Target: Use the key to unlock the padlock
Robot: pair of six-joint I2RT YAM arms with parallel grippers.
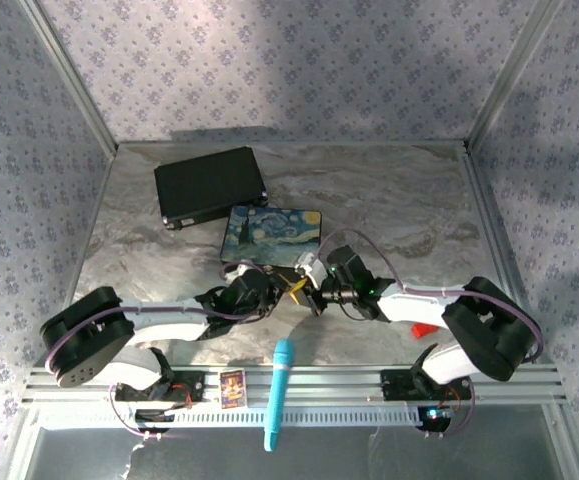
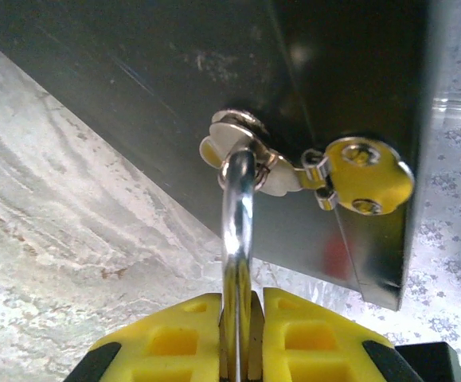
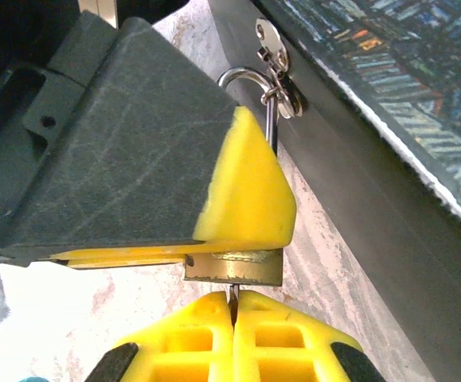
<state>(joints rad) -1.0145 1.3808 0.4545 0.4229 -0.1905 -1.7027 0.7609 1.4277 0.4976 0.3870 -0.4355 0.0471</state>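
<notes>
The right tool (image 3: 235, 312) is clenched on the thin silver key (image 3: 233, 294), whose tip meets the underside of the brass padlock (image 3: 234, 267). The left tool (image 2: 240, 310) grips that padlock by its body, and the silver shackle (image 2: 238, 207) hooks through the latch (image 2: 232, 123) on the edge of the painted box (image 1: 272, 232). Both tools meet just in front of the box, over the marbled tabletop (image 1: 399, 200). A black case (image 1: 210, 185) lies behind.

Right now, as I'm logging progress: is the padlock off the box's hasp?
No, the padlock has its shackle looped through the hasp on the box.
</notes>
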